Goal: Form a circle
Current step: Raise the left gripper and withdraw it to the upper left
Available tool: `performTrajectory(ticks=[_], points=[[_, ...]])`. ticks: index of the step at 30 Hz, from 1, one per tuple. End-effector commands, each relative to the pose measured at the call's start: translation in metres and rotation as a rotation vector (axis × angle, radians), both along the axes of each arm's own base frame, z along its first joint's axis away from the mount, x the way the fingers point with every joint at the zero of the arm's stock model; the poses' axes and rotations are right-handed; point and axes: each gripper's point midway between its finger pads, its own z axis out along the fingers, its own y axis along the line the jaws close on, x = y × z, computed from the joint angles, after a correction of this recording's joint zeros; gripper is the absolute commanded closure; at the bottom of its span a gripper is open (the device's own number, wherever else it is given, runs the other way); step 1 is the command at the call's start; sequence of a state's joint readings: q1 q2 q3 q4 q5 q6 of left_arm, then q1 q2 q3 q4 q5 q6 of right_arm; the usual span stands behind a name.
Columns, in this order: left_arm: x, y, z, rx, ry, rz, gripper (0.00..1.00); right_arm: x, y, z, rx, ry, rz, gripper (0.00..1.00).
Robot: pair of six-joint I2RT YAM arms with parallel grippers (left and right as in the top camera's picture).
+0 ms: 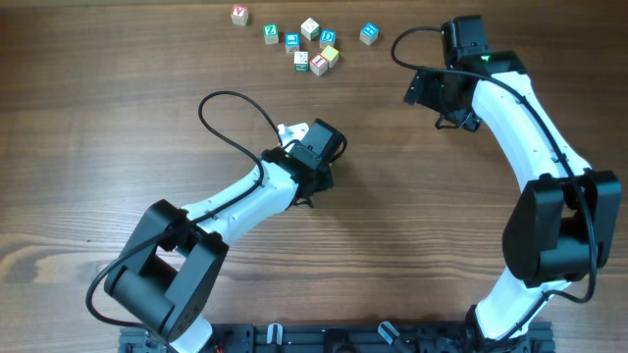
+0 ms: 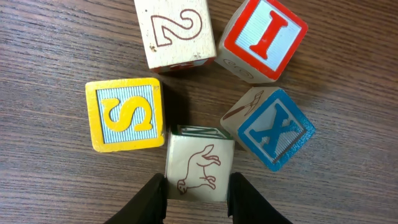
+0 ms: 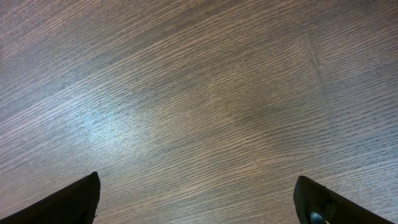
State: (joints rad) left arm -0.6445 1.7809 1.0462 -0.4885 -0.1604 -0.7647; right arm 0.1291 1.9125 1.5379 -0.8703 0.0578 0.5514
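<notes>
At the far edge, overhead: loose letter cubes [image 1: 310,28] lay scattered on the wood-grain table [image 1: 98,147]; their letters were too small to read.
Left gripper [image 1: 316,147], overhead: black, it hung over the circle and hid most of it.
Right gripper [image 1: 437,93], overhead: it stood well apart, off to the right.
Circle [image 2: 127,146], left wrist: five square wooden blocks ringed a small gap: cream cube [image 2: 177,31] marked "2", red-framed cube [image 2: 264,37] marked "I", blue cube [image 2: 273,130] marked "X", yellow cube [image 2: 126,113] marked "S", and animal cube [image 2: 199,165], white with a reddish line drawing.
Left gripper, left wrist: set narrow, with black fingers [image 2: 152,202] pressed against each side of the animal cube.
Right gripper, right wrist: jaws wide, with only grained wood between them.
</notes>
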Motion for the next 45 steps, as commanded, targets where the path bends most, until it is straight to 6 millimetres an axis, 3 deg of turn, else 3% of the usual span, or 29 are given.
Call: performTrajectory(ticks=[1,11,13,16,19,20,21,23,26,29,35,37,42,45], points=[[0.001,0.006,-0.003,0.015,-0.002,0.011,0.68,0.003,-0.002,0.002,-0.020,-0.011,-0.004,0.00],[0.001,0.001,0.002,0.001,-0.004,-0.024,0.55,0.003,-0.002,0.002,-0.020,-0.011,-0.004,0.00],[0.005,-0.006,0.021,-0.026,-0.035,-0.070,0.52,0.003,-0.002,0.002,-0.020,-0.011,-0.004,0.00],[0.018,-0.008,0.073,-0.095,-0.141,-0.059,0.51,0.003,-0.002,0.002,-0.020,-0.011,-0.004,0.00],[0.026,0.003,0.119,-0.149,-0.235,-0.028,0.63,0.003,-0.002,0.002,-0.020,-0.011,-0.004,0.00],[0.030,0.012,0.136,-0.163,-0.279,-0.019,0.85,0.003,-0.002,0.002,-0.020,-0.011,-0.004,0.00],[0.032,0.019,0.146,-0.169,-0.302,-0.009,0.96,0.003,-0.002,0.002,-0.020,-0.011,-0.003,0.00],[0.036,0.037,0.160,-0.166,-0.340,0.013,0.96,0.003,-0.002,0.002,-0.020,-0.011,-0.004,0.00],[0.042,0.065,0.156,-0.129,-0.325,0.061,0.96,0.003,-0.002,0.002,-0.020,-0.011,-0.004,0.00],[0.044,0.090,0.136,-0.078,-0.254,0.109,0.96,0.003,-0.002,0.002,-0.020,-0.011,-0.003,0.00],[0.052,0.101,0.098,-0.027,-0.161,0.100,0.96,0.003,-0.002,0.002,-0.020,-0.011,-0.004,0.00],[0.059,0.091,0.100,-0.067,-0.160,0.027,0.96,0.003,-0.002,0.002,-0.020,-0.011,-0.004,0.00],[0.076,0.088,0.134,-0.074,-0.102,-0.008,0.96,0.003,-0.002,0.002,-0.020,-0.011,-0.004,0.00],[0.082,0.092,0.122,-0.028,-0.032,-0.014,0.96,0.003,-0.002,0.002,-0.020,-0.011,-0.004,0.00]])
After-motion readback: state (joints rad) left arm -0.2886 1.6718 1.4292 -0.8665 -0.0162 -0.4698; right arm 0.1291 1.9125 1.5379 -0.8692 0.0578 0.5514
